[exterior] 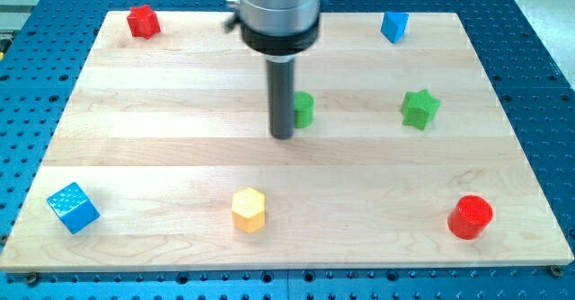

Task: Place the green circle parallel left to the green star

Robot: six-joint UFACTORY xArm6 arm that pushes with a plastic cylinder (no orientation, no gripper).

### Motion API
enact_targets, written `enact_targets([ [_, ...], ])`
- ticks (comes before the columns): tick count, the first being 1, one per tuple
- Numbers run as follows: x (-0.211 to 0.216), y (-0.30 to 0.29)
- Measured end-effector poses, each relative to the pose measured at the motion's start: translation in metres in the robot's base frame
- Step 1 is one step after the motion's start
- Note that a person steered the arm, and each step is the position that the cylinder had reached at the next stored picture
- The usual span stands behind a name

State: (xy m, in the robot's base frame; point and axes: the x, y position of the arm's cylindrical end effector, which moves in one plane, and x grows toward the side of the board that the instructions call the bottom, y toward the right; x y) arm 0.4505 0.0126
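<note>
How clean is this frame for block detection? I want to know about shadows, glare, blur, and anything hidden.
Camera view: even, soft light, with only faint shadows under the blocks; no strong glare on the wooden board; the blocks look sharp, but my arm and its rod are slightly blurred. The rod hides the left part of the green circle, with my tip at its lower left. The green star shows fully.

The dark rod hides the left part of the green circle, so only its right side shows beside my tip. I cannot tell if they touch. Above the green circle, the arm's big grey body is cut off by the view's top.
</note>
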Motion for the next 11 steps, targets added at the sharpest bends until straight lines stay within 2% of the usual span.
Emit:
enact_targets([
  [1, 0.000, -0.021],
  [2, -0.022, -0.030],
  [4, -0.038, 0.064],
  [5, -0.035, 0.040],
  [6, -0.026, -0.009],
  [7, -0.007, -0.024],
  [8, 0.060, 0.012],
  [9, 0.099, 0.052],
  [11, 0.146, 0.047],
])
